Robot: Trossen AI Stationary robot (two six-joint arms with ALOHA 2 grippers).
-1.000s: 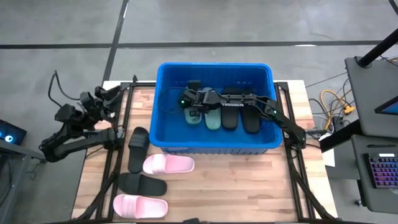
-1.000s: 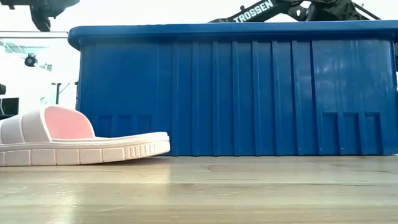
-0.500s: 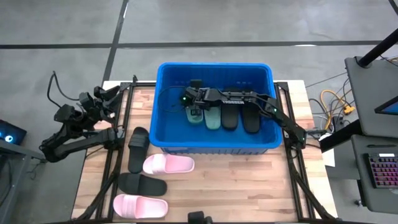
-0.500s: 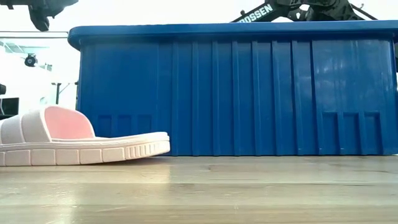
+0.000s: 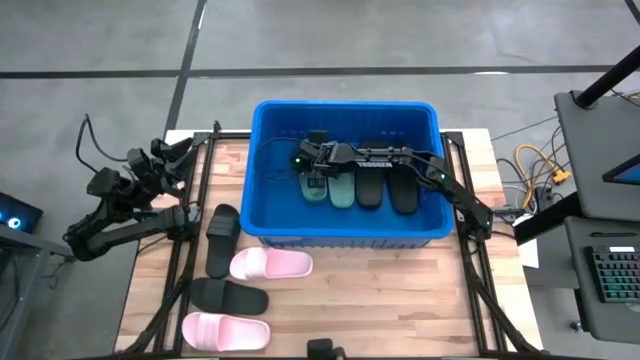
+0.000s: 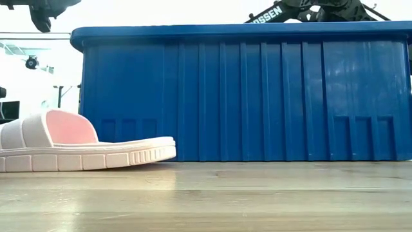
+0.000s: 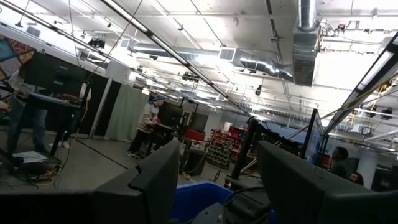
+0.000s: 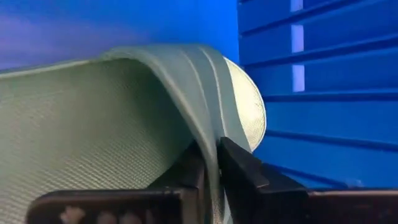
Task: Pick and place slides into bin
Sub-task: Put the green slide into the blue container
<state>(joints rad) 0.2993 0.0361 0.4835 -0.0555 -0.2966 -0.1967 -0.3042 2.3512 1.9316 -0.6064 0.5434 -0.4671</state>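
The blue bin (image 5: 345, 104) stands at the table's far middle and fills the low view (image 6: 244, 96). In it lie a green slide (image 5: 342, 190) and two black slides (image 5: 369, 190) (image 5: 402, 192). My right gripper (image 5: 312, 168) reaches into the bin's left part and holds another green slide (image 5: 312, 186). Two black slides (image 5: 222, 240) (image 5: 228, 296) and two pink slides (image 5: 270, 264) (image 5: 225, 330) lie sole down on the table's near left. My left gripper (image 5: 170, 155) is open and empty, raised at the table's far left. My right gripper pinches the edge of the green slide's strap (image 8: 210, 134) between its two fingers (image 8: 239, 163), one finger under the strap and one outside it. The sole's rounded end (image 8: 247, 106) shows beyond the strap. Whether the slide rests on the bin's floor, I cannot tell.
The bin's ribbed walls (image 8: 323, 93) stand close around my right gripper. One pink slide (image 6: 77, 145) lies just before the bin's near wall. Bare wooden table (image 5: 400, 300) lies near and right of the slides. People stand in the room beyond (image 7: 149, 118).
My right arm's forearm has swung a little toward the bin's far wall, while its gripper has begun to open on the green slide in the bin's left part.
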